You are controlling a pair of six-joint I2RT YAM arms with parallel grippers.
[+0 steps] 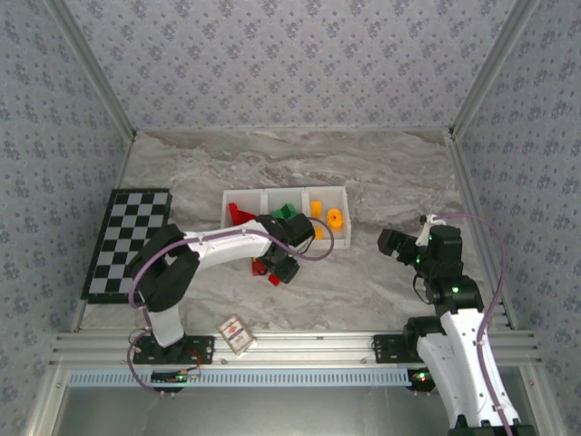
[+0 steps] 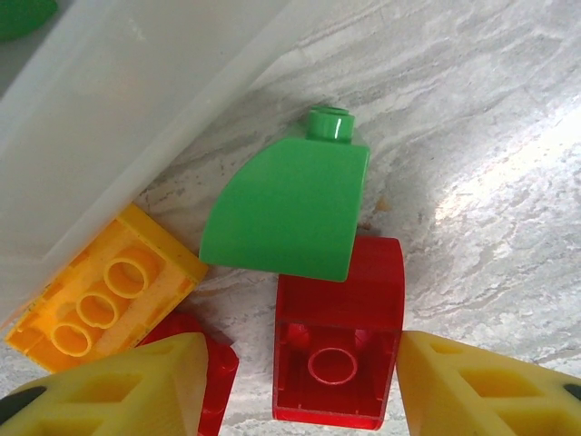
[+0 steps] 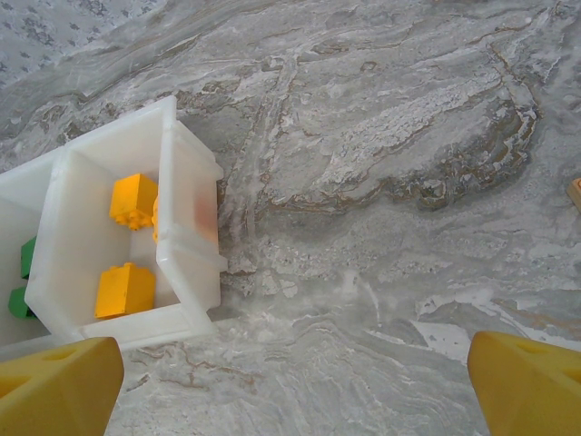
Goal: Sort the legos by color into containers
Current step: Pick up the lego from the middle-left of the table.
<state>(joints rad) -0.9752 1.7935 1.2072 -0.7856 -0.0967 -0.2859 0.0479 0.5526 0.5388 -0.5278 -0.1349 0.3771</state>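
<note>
Red lego (image 2: 222, 372) — half hidden behind left tool (image 2: 300, 400) (shape unclear)

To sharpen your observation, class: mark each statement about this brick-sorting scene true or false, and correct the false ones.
1. The green brick lies inside the tray. False: it lies outside, beside the tray wall.
2. A red brick sits between the fingers of the left end effector. True.
3. The right end effector grips something. False: it is open and empty.
4. The checkerboard lies left of the tray. True.
</note>
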